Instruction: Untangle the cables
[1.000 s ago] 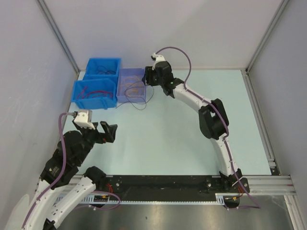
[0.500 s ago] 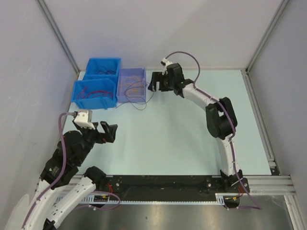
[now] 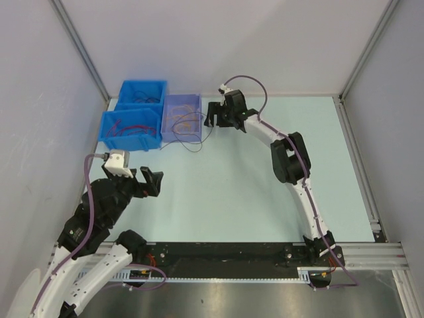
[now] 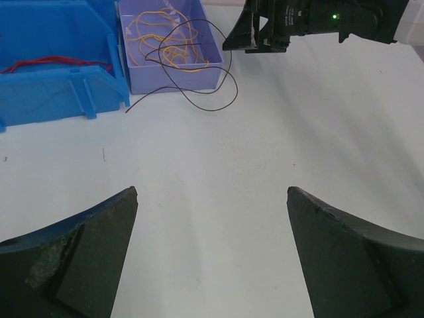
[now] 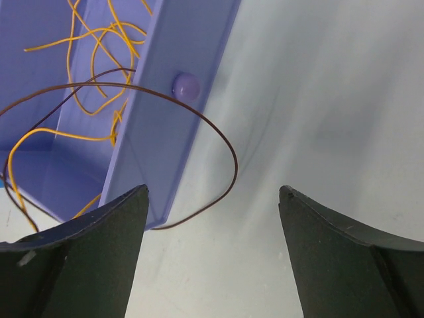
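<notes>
Orange cables [image 4: 165,46] lie tangled in a lilac bin [image 4: 172,83]. A dark cable [image 4: 199,106] loops out over the bin's wall onto the table; it also shows in the top view [image 3: 199,147] and the right wrist view [image 5: 225,142]. A red cable [image 4: 53,61] lies in the near blue bin [image 3: 132,128]. My right gripper [image 3: 211,114] is open and empty just right of the lilac bin [image 5: 159,132], low over the dark cable's loop. My left gripper [image 3: 147,180] is open and empty above bare table, well short of the bins.
A second blue bin [image 3: 142,91] with dark cables stands behind the first, at the back left. Grey walls close in the table on three sides. A black rail [image 3: 225,255] runs along the near edge.
My right gripper has drawn back to the right from over the lilac bin's rim and now sits beside its wall. The left arm has barely moved.
</notes>
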Robot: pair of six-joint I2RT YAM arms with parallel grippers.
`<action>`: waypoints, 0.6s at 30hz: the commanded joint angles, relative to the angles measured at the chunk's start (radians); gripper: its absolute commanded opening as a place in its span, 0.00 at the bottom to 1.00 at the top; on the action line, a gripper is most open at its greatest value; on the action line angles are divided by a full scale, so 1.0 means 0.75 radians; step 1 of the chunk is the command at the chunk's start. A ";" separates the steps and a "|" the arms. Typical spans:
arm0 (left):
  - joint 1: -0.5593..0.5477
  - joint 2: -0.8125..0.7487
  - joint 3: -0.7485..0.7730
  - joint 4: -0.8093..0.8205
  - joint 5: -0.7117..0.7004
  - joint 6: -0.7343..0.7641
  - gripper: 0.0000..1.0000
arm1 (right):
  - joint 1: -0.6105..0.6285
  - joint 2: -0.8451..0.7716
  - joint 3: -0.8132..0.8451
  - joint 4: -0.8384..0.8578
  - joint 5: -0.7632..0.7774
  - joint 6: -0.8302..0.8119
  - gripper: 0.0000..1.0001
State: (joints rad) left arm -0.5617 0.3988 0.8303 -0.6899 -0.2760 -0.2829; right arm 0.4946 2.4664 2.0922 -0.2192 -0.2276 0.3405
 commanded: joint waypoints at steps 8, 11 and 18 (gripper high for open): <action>0.023 0.014 -0.001 0.038 0.022 0.017 1.00 | 0.007 0.125 0.207 0.014 0.027 0.006 0.75; 0.025 0.016 -0.001 0.038 0.024 0.019 1.00 | 0.011 0.145 0.225 0.022 0.031 0.004 0.70; 0.029 0.018 -0.001 0.040 0.026 0.019 1.00 | 0.013 0.190 0.266 0.016 0.033 0.008 0.62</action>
State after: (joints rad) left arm -0.5518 0.4019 0.8303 -0.6899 -0.2733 -0.2802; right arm 0.4984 2.5896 2.2353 -0.2241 -0.2142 0.3443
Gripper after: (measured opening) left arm 0.996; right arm 0.650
